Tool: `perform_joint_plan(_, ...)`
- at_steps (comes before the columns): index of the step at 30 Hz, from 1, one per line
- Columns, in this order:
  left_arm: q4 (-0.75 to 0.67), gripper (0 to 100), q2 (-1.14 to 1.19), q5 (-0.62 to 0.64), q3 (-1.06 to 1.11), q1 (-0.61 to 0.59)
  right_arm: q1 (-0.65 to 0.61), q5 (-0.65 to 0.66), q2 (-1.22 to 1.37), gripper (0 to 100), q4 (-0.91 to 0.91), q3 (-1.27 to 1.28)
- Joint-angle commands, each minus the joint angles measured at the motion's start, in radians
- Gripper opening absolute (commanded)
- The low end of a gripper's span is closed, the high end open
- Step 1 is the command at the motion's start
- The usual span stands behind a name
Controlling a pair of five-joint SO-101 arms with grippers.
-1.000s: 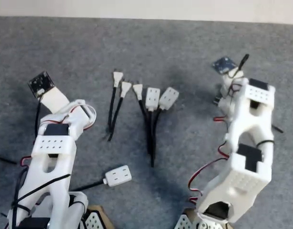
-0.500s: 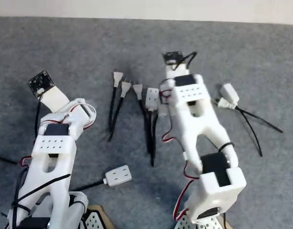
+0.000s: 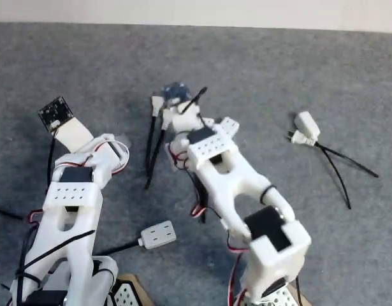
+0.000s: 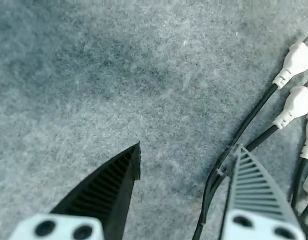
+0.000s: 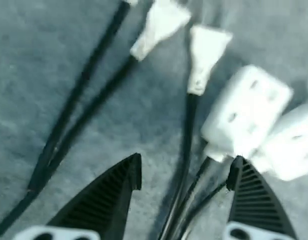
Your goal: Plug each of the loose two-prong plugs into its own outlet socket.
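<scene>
At the carpet's (image 4: 93, 75) centre, the right arm (image 3: 215, 159) is hiding most of the cluster. The loose plugs (image 5: 161, 22) and 2 socket blocks (image 5: 246, 112) are lying just ahead of the right gripper (image 5: 186, 159), whose jaws are spread. The left gripper (image 4: 188, 146), likewise spread, is hovering over bare carpet beside the plugs' cords.

— What lies underneath everything?
— A grey, felt-like mat (image 3: 278, 57); speckled, flat, spread wide.
— And past it?
— A pale strip (image 3: 196, 11) runs along the far side; a tan board corner (image 3: 133, 285) shows at the near edge.
</scene>
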Motion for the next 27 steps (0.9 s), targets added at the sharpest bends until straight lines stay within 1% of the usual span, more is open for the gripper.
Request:
perform_joint_plan(1,-0.015,29,-0.002,0.005,-0.004,-0.004,-0.004,0.02,0.035,27.1,-0.036,-0.022)
perform_joint_plan(6,-0.012,29,-0.002,0.005,-0.004,-0.004,-0.007,0.02,0.102,27.1,-0.041,-0.054)
perform_joint_plan(9,-0.014,29,-0.002,0.005,-0.004,0.012,-0.018,0.021,0.093,27.1,-0.035,-0.059)
perform_joint_plan(10,-0.012,29,-0.002,0.005,-0.004,0.019,-0.021,0.025,0.076,27.1,-0.035,-0.058)
perform_joint_plan(14,-0.015,29,-0.002,0.005,0.004,0.031,-0.019,0.123,-0.039,27.1,-0.018,-0.041)
perform_joint_plan(16,-0.015,29,-0.002,0.005,0.004,0.031,-0.018,0.132,-0.107,27.1,0.016,-0.018)
perform_joint_plan(19,-0.015,29,-0.002,0.003,0.004,0.031,-0.028,0.133,-0.188,27.1,0.013,0.035)
perform_joint_plan(23,-0.014,29,-0.002,0.003,0.004,0.031,-0.07,0.187,-0.202,27.1,-0.07,0.122)
perform_joint_plan(27,-0.012,29,-0.002,0.003,0.004,0.031,-0.084,0.196,-0.15,27.1,-0.176,0.213)
